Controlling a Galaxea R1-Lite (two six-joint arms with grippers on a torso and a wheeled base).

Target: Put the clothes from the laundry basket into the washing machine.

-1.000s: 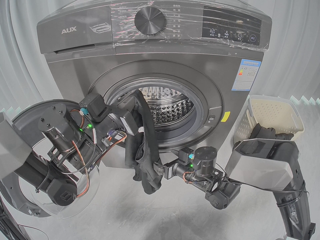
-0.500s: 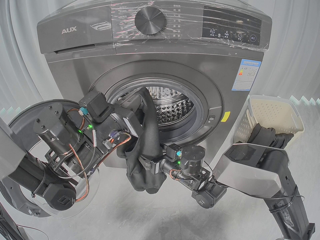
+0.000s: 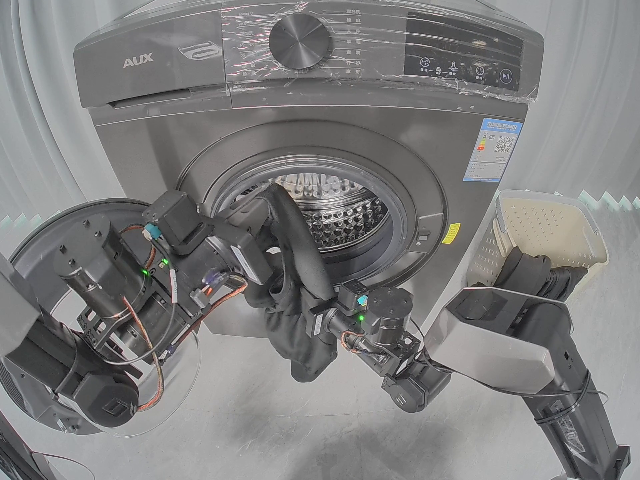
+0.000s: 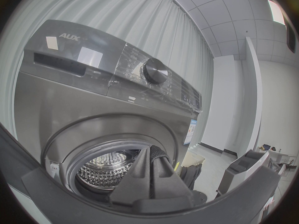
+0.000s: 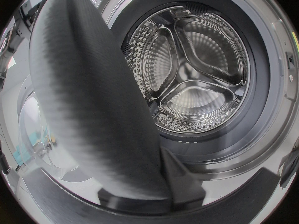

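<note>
1. The left end effector point(image 4: 150, 151) is clamped on the top end of the black garment point(image 3: 301, 255). The left wrist view shows this plainly, with a fold of black cloth pinched between its 2 fingers point(image 4: 137, 175).
2. The right end effector point(image 3: 319, 318) grips the same garment lower down. In the right wrist view the cloth drapes over 1 finger and the other finger point(image 5: 179, 175) presses against it.
3. The garment's long axis slants from the upper left of the drum mouth, down and toward the robot's right. It ends just below the door opening, where a loose bunch hangs above the floor.
4. The right wrist view looks straight into the drum point(image 5: 193, 78), with 3 ribs on its studded wall. The head view catches much of the drum behind the cloth.
5. The washing machine point(image 3: 333, 121) stands with its door point(image 3: 40, 248) swung open on the left.
6. The laundry basket point(image 3: 553, 225) sits beside the machine on the right, with dark clothes point(image 3: 533, 268) in it.
7. 1.0 s ago the garment hung nearly straight down from the left end effector. Since then the right end effector has been closing on the cloth lower down.
</note>
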